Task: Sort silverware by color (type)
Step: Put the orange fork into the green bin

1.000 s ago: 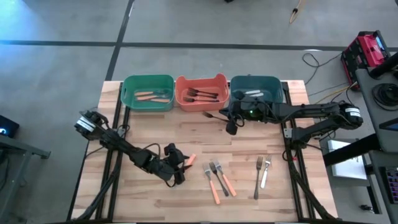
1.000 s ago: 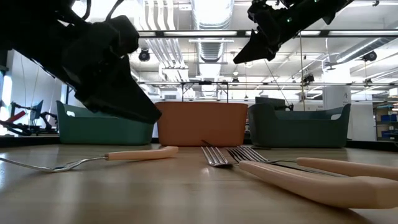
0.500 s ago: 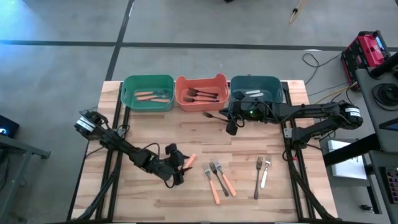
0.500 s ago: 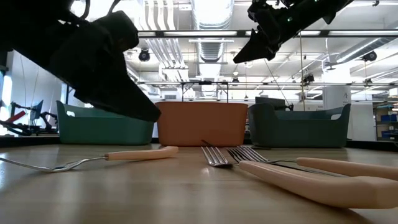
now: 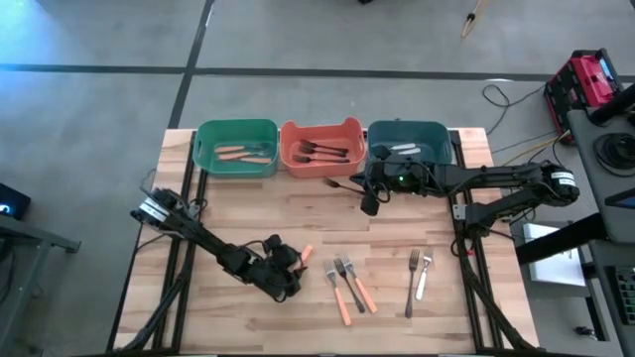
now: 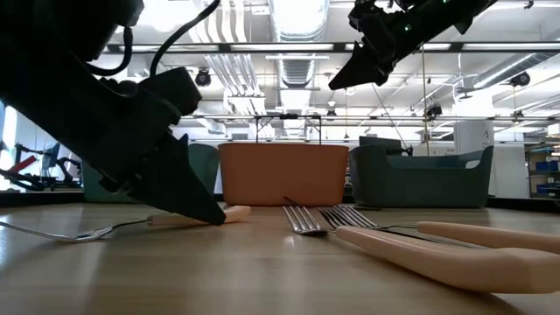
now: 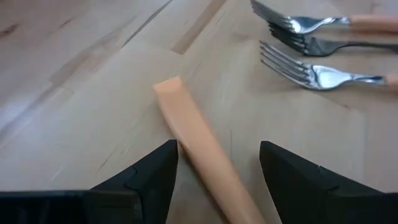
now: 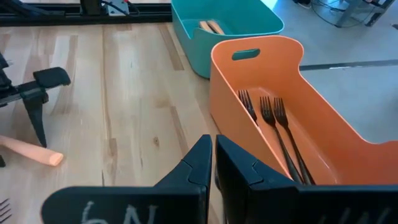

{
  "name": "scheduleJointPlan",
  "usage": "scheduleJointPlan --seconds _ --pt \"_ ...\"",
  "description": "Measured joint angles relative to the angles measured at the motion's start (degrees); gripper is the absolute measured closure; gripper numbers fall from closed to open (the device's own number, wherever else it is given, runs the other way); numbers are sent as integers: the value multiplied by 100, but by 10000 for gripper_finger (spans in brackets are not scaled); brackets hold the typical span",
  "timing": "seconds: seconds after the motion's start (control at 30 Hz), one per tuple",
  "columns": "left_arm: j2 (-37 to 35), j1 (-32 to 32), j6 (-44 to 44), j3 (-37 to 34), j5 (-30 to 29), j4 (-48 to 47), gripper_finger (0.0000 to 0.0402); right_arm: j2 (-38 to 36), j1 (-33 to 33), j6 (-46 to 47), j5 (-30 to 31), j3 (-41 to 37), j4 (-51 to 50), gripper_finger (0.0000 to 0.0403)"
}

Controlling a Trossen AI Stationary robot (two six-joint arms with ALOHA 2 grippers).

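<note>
I work in a robotics lab or workshop: beyond my wooden surface (image 6: 262, 271) the ceiling carries exposed ducts and pipes (image 6: 297, 17) and strip lights, the floor around it is bare grey concrete (image 5: 99, 109), and beside it lie loose cables (image 5: 511, 99) and a red equipment case (image 5: 585, 79).

Two black jointed arms, wedge-shaped dark fingers (image 7: 146, 180), green indicator light.

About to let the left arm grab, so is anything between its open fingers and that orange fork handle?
Nothing visible. The left gripper is open with a finger on each side of the orange handle, bare table around it. The other forks lie farther off.
</note>
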Motion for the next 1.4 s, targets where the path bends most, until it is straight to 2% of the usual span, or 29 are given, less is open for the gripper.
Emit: scheduleJointPlan --seconds 0.17,0.43,0.6,0.87,1.13,1.23,1.4 --pt "-31 -20 -307 133 3 -668 232 -1 0 -1 0 0 0 390" --pt "-49 -10 -466 66 -15 -799 360 -1 0 -2 0 0 -2 390" --pt "-268 111 -208 41 185 -887 359 -1 0 -32 -2 0 -7 390" --pt "-1324 668 716 -1 215 -1848 359 -1 0 -134 -4 -3 -25 390" --pt "-3036 1619 2605 -181 352 -1945 359 0 -13 -511 0 -7 184 390" --pt "-3713 2090 3355 -169 595 -1951 359 0 -59 -478 3 -9 496 390" --pt "-4575 3147 4598 -45 1331 -2015 359 -2 -207 -259 9 -9 608 390"
